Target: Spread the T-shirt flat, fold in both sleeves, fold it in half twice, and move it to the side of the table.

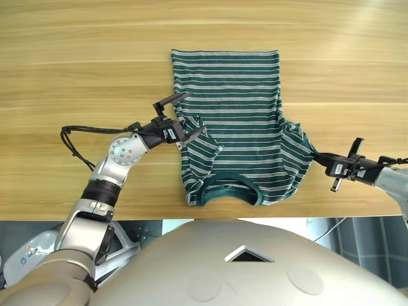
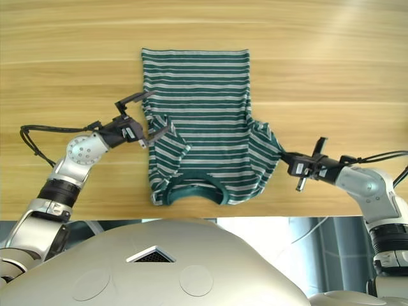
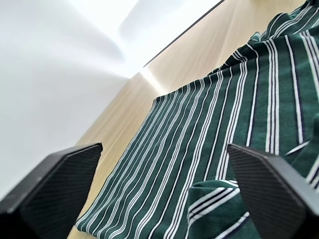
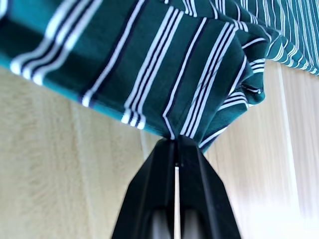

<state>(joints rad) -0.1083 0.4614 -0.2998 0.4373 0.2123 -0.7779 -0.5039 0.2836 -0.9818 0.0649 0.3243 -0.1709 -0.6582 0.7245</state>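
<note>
A green T-shirt [image 1: 239, 121] with white stripes lies on the wooden table [image 1: 76, 76], collar toward me, hem at the far side. Its left sleeve [image 1: 199, 143] is folded in over the body. My left gripper [image 1: 187, 115] hangs open just over that sleeve's edge, its fingers [image 3: 60, 189] spread with nothing between them. My right gripper [image 1: 317, 155] is shut on the tip of the right sleeve [image 4: 199, 99], which bunches at the shirt's right side.
Bare wood stretches left, right and behind the shirt. The table's front edge [image 1: 127, 218] runs just below the collar. A black cable [image 1: 76, 137] loops from my left arm over the table.
</note>
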